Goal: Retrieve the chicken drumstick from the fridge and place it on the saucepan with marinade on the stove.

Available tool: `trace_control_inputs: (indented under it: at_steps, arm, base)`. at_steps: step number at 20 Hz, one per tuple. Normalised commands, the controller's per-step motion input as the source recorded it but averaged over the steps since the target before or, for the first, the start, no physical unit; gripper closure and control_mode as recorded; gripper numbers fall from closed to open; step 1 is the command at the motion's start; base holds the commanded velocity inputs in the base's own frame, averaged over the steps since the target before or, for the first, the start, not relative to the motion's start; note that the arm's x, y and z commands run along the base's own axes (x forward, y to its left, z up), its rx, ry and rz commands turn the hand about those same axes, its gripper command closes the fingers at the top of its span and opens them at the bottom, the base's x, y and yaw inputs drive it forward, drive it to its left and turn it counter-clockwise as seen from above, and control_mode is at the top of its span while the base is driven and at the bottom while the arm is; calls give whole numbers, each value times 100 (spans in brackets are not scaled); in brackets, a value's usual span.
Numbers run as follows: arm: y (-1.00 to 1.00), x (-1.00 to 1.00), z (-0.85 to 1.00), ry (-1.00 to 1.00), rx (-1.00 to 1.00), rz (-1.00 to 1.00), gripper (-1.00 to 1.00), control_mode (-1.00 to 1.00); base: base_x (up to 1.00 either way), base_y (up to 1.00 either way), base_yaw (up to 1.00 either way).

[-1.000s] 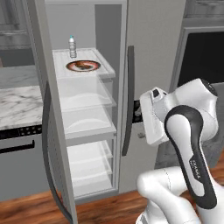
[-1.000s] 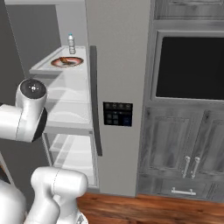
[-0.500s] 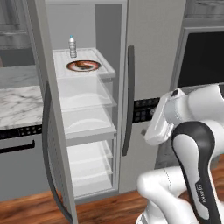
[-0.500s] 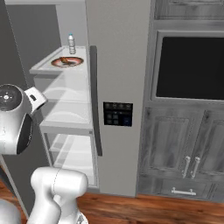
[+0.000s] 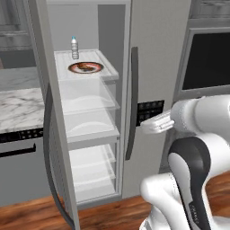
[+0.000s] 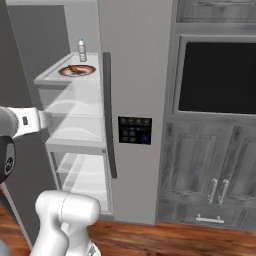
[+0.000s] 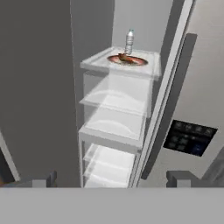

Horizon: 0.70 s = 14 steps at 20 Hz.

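Kitchen cabinetry in grey wood surrounds the scene, with a wooden floor (image 6: 165,235) below. Nearest the cameras, the gripper (image 7: 113,177) hangs in front of the fridge (image 5: 152,54), level with its middle shelves; in the hand view its two dark fingertips (image 7: 177,177) stand wide apart with nothing between them. In the left base view the white hand sits in front of the shut right door, just beside the black dispenser panel (image 5: 149,111) and the long dark handle (image 5: 132,103).

Beyond it, the fridge's left door (image 5: 49,134) is swung open, baring a column of pale shelves. On the top shelf (image 5: 96,72) lies a round plate (image 5: 86,67), and on that plate rests the chicken drumstick (image 5: 83,66), a small brown-orange lump. It lies well above the gripper and farther in, up and to the left of the hand in the left base view, near the top centre in the hand view. A small clear bottle (image 5: 74,47) stands upright just behind the plate, near the back of that shelf.

To the fridge's right is a dark wall oven (image 6: 217,77); to its left, a marble counter (image 5: 20,105).
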Motion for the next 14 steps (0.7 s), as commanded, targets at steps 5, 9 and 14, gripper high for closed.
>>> trace_control_inputs:
  at_steps: [5,9,14]
  arm:
    - [-6,1,36,22,36,-22,-100,-100]
    - [-33,0,12,4,36,-6,-100,-100]
    - [-20,0,5,0,24,4,-100,-100]
  base:
    - [0,0,0]
    - [0,0,0]
    - [0,0,0]
